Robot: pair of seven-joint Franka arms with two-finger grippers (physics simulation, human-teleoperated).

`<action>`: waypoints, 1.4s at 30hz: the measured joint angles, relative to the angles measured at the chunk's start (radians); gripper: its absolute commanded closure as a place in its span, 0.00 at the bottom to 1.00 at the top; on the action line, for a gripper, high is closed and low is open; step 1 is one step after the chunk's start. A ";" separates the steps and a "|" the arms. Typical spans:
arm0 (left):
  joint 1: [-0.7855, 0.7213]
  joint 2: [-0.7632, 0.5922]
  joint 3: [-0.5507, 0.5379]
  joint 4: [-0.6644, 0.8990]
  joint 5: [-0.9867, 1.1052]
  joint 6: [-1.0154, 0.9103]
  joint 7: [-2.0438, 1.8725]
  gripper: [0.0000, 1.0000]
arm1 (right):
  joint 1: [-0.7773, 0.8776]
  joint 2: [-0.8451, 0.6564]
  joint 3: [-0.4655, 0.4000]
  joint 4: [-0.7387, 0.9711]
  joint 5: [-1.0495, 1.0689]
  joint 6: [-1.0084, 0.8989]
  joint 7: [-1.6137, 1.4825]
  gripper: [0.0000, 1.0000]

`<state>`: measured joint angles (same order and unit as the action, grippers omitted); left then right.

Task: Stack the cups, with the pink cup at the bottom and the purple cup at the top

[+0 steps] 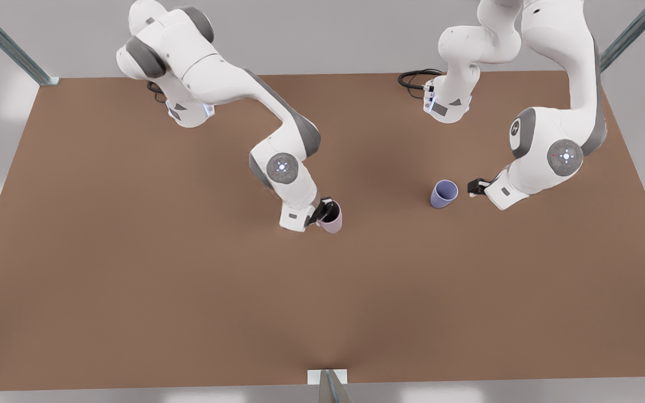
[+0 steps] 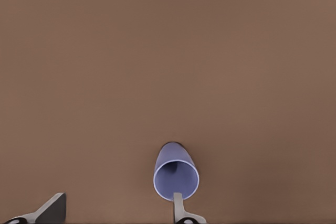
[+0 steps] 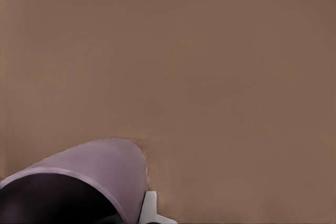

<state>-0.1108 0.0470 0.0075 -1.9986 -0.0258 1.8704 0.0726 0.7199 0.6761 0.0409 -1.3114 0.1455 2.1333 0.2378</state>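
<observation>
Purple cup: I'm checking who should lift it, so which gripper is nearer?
Left. The left gripper sits right beside the purple cup, open. The right gripper is farther off, at the pink cup.

Soft, even light from overhead; the brown bench (image 1: 132, 268) shows only faint shadows under the arms, no glare.
</observation>
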 measured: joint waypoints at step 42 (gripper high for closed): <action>-0.011 0.020 -0.044 -0.347 -0.049 0.296 -0.014 0.00 | 0.156 0.193 -0.106 0.097 -0.029 -0.010 0.821 0.13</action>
<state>-0.1222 0.0670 -0.0361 -2.3454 -0.0750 2.1664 0.0583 0.8763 0.8691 -0.0653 -1.2145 0.1161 2.1234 1.0593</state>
